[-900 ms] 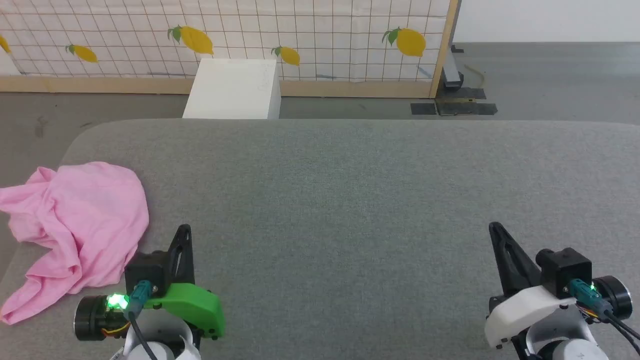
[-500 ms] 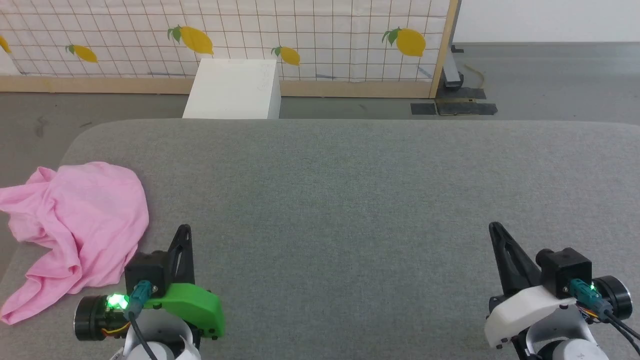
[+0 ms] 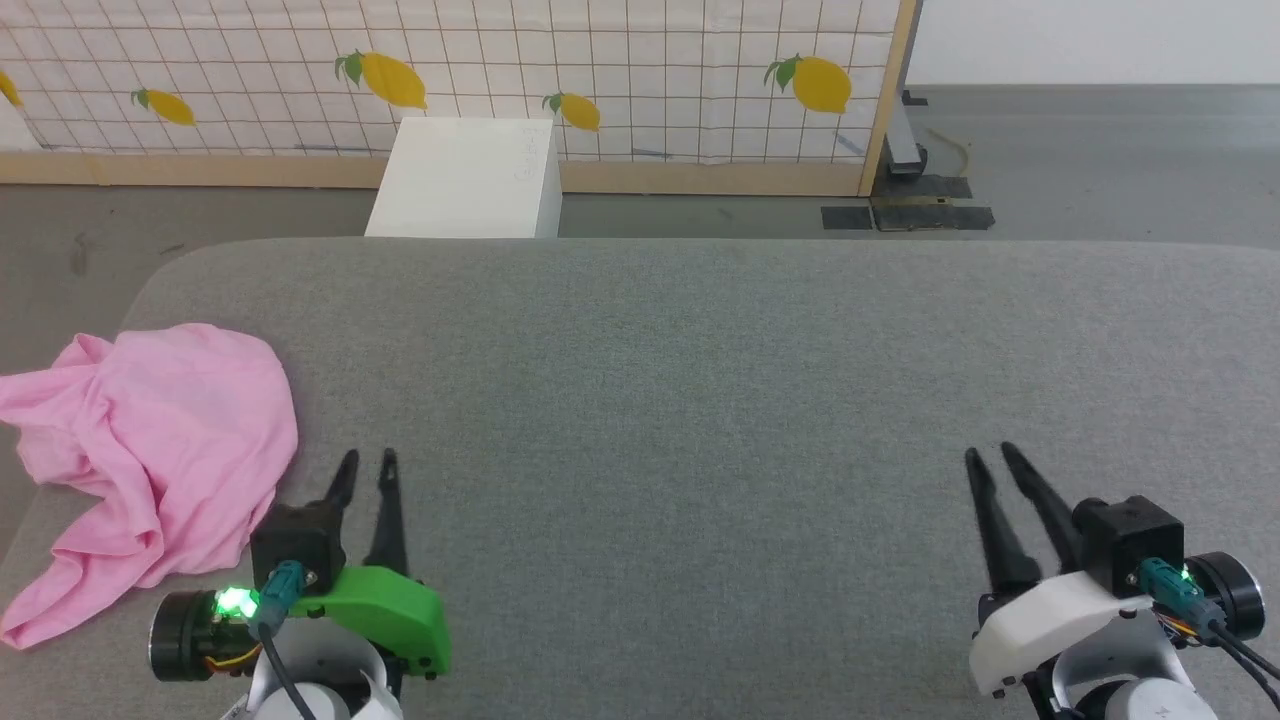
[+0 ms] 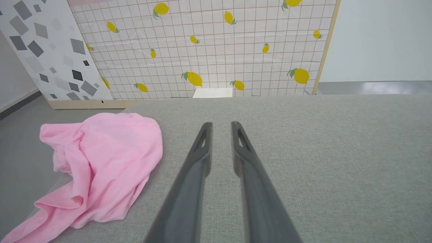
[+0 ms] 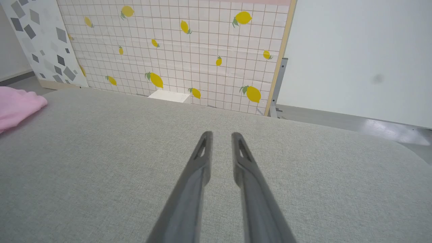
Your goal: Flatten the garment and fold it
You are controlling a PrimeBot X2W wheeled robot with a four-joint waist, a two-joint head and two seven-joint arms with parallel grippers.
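The garment (image 3: 160,450) (image 4: 108,158) is a pink, thin piece of cloth. It lies crumpled at the left end of the grey fabric-covered table (image 3: 700,350), with folds in it, and its left part reaches over the table's left edge. In the right wrist view a small part of it (image 5: 17,104) shows at the table's far left side.

The left gripper (image 3: 369,458) (image 4: 221,125) is over the table's near edge, just right of the garment and not touching it. Its two fingers stand a narrow gap apart and hold nothing. The right gripper (image 3: 989,452) (image 5: 219,134) is over the near edge at the table's right part, well apart from the garment, also with a narrow gap and nothing between the fingers. Both point toward the table's far side.

Behind the table stands a white box (image 3: 465,180) with a faint mark too small to read, and behind it a panel with printed lemons (image 3: 600,60).
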